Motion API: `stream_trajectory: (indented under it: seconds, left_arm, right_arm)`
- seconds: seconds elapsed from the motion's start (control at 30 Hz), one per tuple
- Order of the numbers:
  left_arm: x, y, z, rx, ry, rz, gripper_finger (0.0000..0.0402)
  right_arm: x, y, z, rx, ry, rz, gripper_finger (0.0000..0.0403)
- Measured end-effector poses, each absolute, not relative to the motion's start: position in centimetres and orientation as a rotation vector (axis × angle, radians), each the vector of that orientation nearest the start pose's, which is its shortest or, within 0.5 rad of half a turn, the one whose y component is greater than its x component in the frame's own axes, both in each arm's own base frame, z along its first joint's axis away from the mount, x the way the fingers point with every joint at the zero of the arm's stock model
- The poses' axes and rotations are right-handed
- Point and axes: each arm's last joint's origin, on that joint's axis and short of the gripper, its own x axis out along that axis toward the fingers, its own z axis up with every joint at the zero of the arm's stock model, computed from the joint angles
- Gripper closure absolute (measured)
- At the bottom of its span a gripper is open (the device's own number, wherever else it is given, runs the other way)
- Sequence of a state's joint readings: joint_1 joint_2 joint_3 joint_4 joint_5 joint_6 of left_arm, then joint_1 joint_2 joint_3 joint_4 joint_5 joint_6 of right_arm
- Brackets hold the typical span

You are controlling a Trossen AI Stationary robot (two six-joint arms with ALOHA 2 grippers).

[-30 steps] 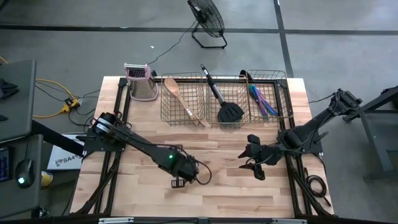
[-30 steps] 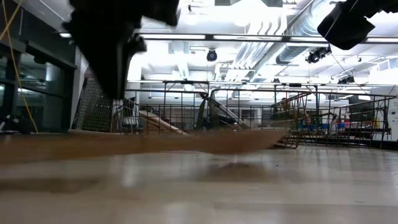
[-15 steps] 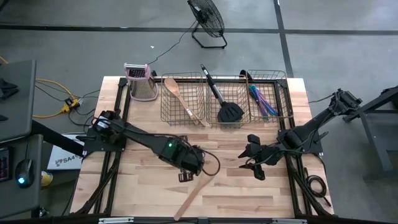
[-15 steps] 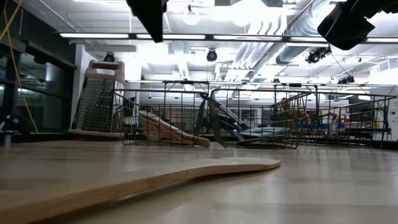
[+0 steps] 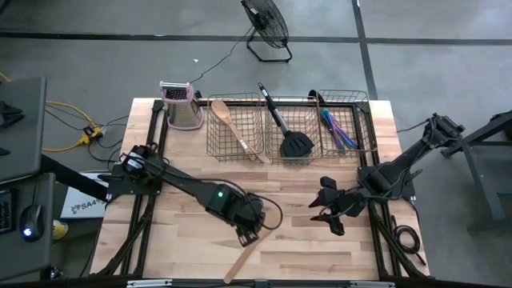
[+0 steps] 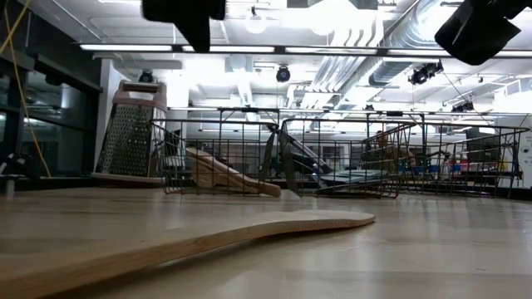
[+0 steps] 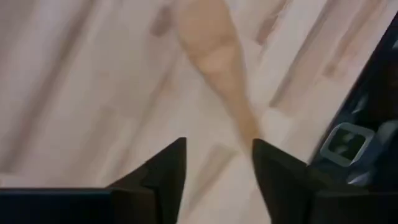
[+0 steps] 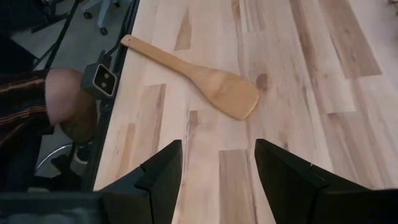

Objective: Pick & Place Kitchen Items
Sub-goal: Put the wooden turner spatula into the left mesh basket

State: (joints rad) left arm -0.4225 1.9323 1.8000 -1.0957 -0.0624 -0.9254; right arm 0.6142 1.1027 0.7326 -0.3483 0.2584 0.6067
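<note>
Kitchen items are spread over a light wooden table (image 5: 184, 256), seen from above. Three wire mesh baskets (image 5: 292, 124) are lined up along the far edge — one wooden spoon (image 5: 232, 124) is leaned in the left basket, a black spatula (image 5: 290, 136) is held in the middle one, blue-purple cutlery (image 5: 338, 130) in the right. A box grater (image 5: 182, 104) is stood just beside them. A wooden spatula (image 5: 242, 260) is laid flat near the front edge. Directly over its handle the left gripper (image 5: 250, 237) is positioned, fingers parted, nothing held. The right gripper (image 5: 330, 214) is hung well apart to the right — fingers spread, empty.
</note>
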Motion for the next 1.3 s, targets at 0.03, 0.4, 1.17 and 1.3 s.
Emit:
stream_trajectory:
  seconds: [0.03,0.4,1.17,1.3]
  left_arm:
    - [36.5,-16.5,28.3,-0.555,1.216,0.271,0.0218]
    - [37.3,-21.8,23.2,-0.714,1.250,0.360,0.0203]
    - [39.1,-23.2,18.2,-0.740,1.219,0.448,0.0203]
    - [39.1,-23.3,18.3,-0.738,1.209,0.433,0.0203]
  right_arm:
    - [18.6,12.3,24.3,0.270,0.721,0.126,0.0208]
    - [18.4,12.6,24.4,0.246,0.699,0.113,0.0208]
    - [18.4,12.6,24.4,0.245,0.695,0.111,0.0208]
    - [18.4,12.6,24.4,0.244,0.696,0.111,0.0208]
